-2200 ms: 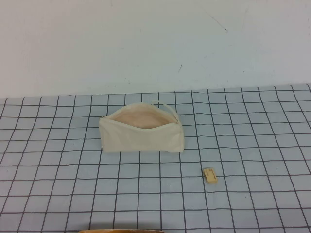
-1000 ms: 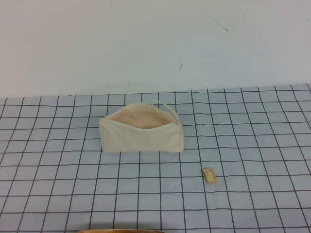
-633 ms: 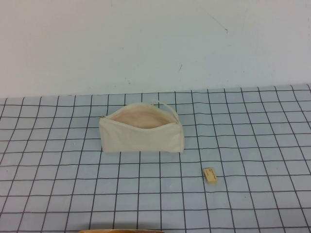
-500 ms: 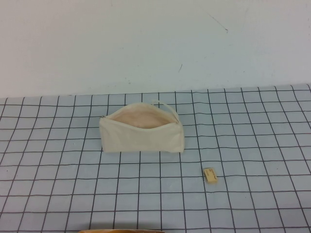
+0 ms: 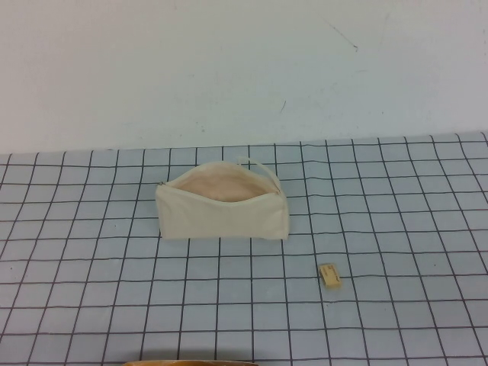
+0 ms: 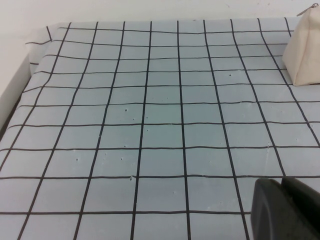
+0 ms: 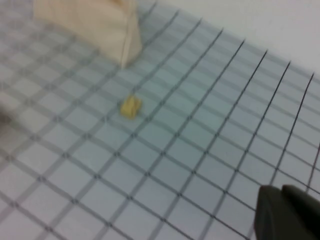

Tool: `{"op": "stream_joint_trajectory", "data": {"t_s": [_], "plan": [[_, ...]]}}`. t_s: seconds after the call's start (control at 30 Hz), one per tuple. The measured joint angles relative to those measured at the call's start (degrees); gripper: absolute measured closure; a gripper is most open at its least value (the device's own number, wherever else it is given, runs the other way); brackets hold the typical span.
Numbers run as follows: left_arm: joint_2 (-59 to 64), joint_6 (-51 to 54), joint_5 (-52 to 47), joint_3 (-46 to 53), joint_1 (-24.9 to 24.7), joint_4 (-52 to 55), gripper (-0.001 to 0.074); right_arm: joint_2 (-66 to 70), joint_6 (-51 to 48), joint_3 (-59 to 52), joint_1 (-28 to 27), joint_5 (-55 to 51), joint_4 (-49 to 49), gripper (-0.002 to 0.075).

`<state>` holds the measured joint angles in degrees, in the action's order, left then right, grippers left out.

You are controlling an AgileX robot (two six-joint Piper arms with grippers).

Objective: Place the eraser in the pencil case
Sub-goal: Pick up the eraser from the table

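Observation:
The pencil case (image 5: 221, 207) is a cream-white fabric pouch standing in the middle of the checked mat, its zip open and the pinkish lining showing. The eraser (image 5: 329, 276), a tiny cream-tan block, lies on the mat in front of the pouch and to its right, apart from it. Neither gripper shows in the high view. The left gripper (image 6: 282, 184) hovers over bare mat with its fingers together and empty; one end of the pencil case (image 6: 305, 50) is far ahead of it. The right gripper (image 7: 280, 192) is shut and empty, well short of the eraser (image 7: 131, 107) and pencil case (image 7: 95, 25).
A blue-grey checked mat (image 5: 396, 320) covers the table up to a white wall (image 5: 244, 69) at the back. A thin tan edge (image 5: 191, 363) shows at the bottom of the high view. The mat's left edge (image 6: 20, 85) meets a white board far to the left of the left gripper.

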<state>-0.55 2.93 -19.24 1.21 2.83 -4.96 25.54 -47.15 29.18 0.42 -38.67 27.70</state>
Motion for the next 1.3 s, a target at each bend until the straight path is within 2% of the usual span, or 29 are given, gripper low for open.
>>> {"op": "stream_joint_trajectory", "data": {"t_s": [0.17, 0.37, 0.53, 0.73, 0.9, 1.13, 1.23, 1.3], "plan": [[0.0, 0.0, 0.0, 0.0, 0.0, 0.0, 0.0736, 15.5, -5.0, 12.7, 0.0, -10.0, -5.7, 0.0727], [0.0, 0.0, 0.0, 0.0, 0.0, 0.0, 0.0736, 30.3, -8.6, 24.1, 0.5, -18.4, -5.0, 0.0727], [0.0, 0.0, 0.0, 0.0, 0.0, 0.0, 0.0736, 42.4, -9.2, 31.8, 5.0, -21.9, -5.0, 0.0727], [0.0, 0.0, 0.0, 0.0, 0.0, 0.0, 0.0736, 54.7, -9.2, 41.3, 15.1, -24.7, -9.2, 0.0727], [0.0, 0.0, 0.0, 0.0, 0.0, 0.0, 0.0736, 65.7, -6.4, 47.4, 22.3, -25.3, -12.9, 0.0727], [0.0, 0.0, 0.0, 0.0, 0.0, 0.0, 0.0736, 75.6, -2.1, 51.3, 26.0, -21.5, -13.3, 0.0723], [0.0, 0.0, 0.0, 0.0, 0.0, 0.0, 0.0736, 78.7, 0.3, 51.4, 26.1, -19.1, -13.5, 0.0681], [0.0, 0.0, 0.0, 0.0, 0.0, 0.0, 0.0736, 81.0, 3.8, 51.4, 26.1, -17.4, -13.7, 0.0615]]}}
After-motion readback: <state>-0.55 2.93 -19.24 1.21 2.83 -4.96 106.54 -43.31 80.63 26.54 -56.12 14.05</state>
